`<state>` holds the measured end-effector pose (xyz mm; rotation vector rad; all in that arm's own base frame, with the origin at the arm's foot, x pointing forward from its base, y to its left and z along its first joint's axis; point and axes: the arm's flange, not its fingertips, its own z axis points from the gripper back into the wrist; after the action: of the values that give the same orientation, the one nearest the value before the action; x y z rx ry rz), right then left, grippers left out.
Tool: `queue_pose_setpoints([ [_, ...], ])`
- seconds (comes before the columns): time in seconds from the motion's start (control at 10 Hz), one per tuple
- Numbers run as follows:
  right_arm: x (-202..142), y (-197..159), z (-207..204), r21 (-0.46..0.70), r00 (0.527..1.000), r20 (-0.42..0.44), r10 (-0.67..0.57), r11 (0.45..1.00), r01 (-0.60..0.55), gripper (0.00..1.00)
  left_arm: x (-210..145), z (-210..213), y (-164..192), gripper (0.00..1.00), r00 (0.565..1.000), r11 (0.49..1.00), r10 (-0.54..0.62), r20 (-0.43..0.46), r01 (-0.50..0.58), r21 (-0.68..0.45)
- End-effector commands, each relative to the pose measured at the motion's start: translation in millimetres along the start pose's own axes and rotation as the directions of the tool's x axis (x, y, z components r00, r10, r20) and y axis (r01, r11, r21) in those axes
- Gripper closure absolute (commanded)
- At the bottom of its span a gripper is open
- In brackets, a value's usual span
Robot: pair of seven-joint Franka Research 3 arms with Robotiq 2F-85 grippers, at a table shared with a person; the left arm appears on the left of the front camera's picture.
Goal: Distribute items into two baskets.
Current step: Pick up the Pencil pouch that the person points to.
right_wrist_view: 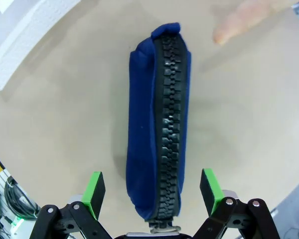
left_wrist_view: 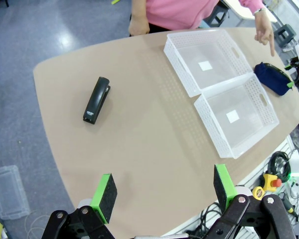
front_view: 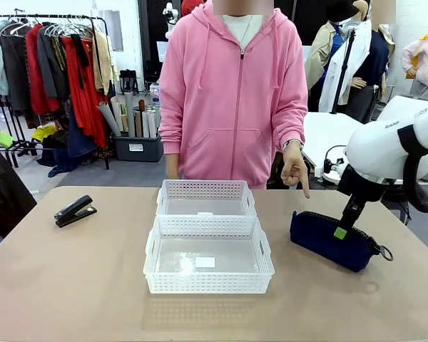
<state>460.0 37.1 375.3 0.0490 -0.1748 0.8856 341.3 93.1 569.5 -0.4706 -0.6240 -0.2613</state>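
While the navy pouch (right_wrist_view: 159,124) lies flat at the lower right of the front view, beside the two baskets (front_view: 151,260), it is straddled by the right gripper (right_wrist_view: 152,191), jaws spread wide, nothing gripped. If the soft fabric is pinched off-centre, it could sag and slip. A person's pointing hand (front_view: 295,169) is near and could be brushed. The left gripper (left_wrist_view: 163,191) is likewise spread and empty, and the stapler (front_view: 75,211) is left untouched at centre left.

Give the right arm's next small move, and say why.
Probably lower the right hand further over the navy pouch. Its open green pads stand on either side of the pouch's middle, and the person's finger points at it. Both baskets hold no item yet.
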Motion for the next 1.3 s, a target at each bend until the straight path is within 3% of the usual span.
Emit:
queue_pose_setpoints([
  [0.0,4,-7,-13,0.031,0.998,0.033,0.047,0.998,-0.048,0.00,0,0,1,0.00,1.000,1.000,0.002,-0.001,-0.002,0.004],
  [0.8,9,-6,-36,0.073,0.997,0.022,0.071,0.995,-0.072,0.00,0,0,1,0.00,1.000,1.000,0.002,-0.001,-0.002,0.004],
  [0.9,9,-6,-37,0.072,0.997,0.019,0.075,0.995,-0.076,0.12,0,0,1,0.00,1.000,1.000,0.002,-0.001,-0.002,0.004],
  [1.2,8,-7,-38,0.068,0.997,0.012,0.078,0.995,-0.079,0.69,0,0,1,0.00,1.000,1.000,0.002,-0.001,-0.002,0.004],
])
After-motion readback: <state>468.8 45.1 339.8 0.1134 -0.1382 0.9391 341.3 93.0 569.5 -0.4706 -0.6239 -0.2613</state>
